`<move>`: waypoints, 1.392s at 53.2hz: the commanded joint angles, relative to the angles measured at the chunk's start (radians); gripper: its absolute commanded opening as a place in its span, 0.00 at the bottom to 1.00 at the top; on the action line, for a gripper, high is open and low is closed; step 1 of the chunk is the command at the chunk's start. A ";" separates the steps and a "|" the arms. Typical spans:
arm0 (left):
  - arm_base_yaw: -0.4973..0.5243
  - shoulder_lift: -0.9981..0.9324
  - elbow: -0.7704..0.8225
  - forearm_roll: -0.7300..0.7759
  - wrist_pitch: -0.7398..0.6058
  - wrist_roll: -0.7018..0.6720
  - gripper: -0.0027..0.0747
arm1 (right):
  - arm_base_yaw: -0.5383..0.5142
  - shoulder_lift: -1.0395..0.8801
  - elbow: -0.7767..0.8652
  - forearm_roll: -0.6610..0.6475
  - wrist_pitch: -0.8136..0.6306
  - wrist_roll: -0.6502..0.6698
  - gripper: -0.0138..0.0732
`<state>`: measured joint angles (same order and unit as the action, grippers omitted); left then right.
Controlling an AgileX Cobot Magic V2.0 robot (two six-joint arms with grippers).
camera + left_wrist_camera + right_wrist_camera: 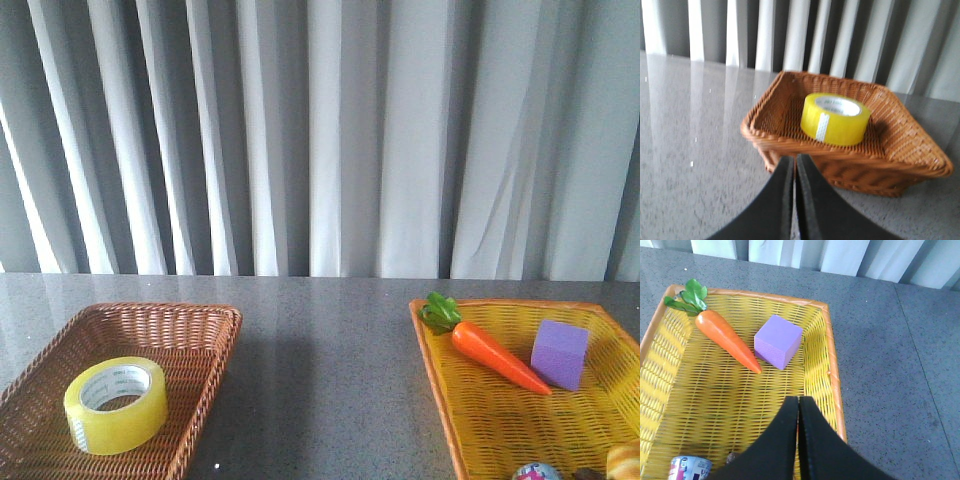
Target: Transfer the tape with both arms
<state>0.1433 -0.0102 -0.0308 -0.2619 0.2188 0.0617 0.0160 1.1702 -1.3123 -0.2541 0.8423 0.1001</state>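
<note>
The yellow tape roll (115, 403) lies flat in the brown wicker basket (205, 330) at the table's front left. It also shows in the left wrist view (835, 118), inside the same basket (900, 150). My left gripper (795, 162) is shut and empty, short of the basket's near rim, outside it. My right gripper (798, 402) is shut and empty, above the yellow basket (832, 370) near its right rim. Neither arm shows in the front view.
The yellow basket (440, 380) at the front right holds a toy carrot (495, 355), a purple cube (560, 352) and a small can (687, 469). Grey curtains hang behind the grey table (330, 370).
</note>
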 commanded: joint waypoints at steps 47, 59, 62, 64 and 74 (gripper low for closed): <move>-0.217 -0.019 0.035 0.303 -0.157 -0.155 0.03 | -0.005 -0.019 -0.025 -0.017 -0.043 0.000 0.15; -0.217 -0.018 0.035 0.303 -0.147 -0.155 0.03 | -0.005 -0.019 -0.025 -0.017 -0.043 0.000 0.15; -0.217 -0.018 0.034 0.303 -0.151 -0.155 0.03 | -0.005 -0.019 -0.025 -0.017 -0.043 0.000 0.15; -0.217 -0.018 0.034 0.303 -0.151 -0.155 0.03 | -0.005 -0.019 -0.025 -0.017 -0.043 0.000 0.15; -0.217 -0.018 0.034 0.303 -0.151 -0.155 0.03 | -0.005 -0.019 -0.025 -0.017 -0.043 0.000 0.15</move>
<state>-0.0688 -0.0110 0.0263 0.0513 0.1427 -0.0866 0.0160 1.1702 -1.3123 -0.2533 0.8550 0.1001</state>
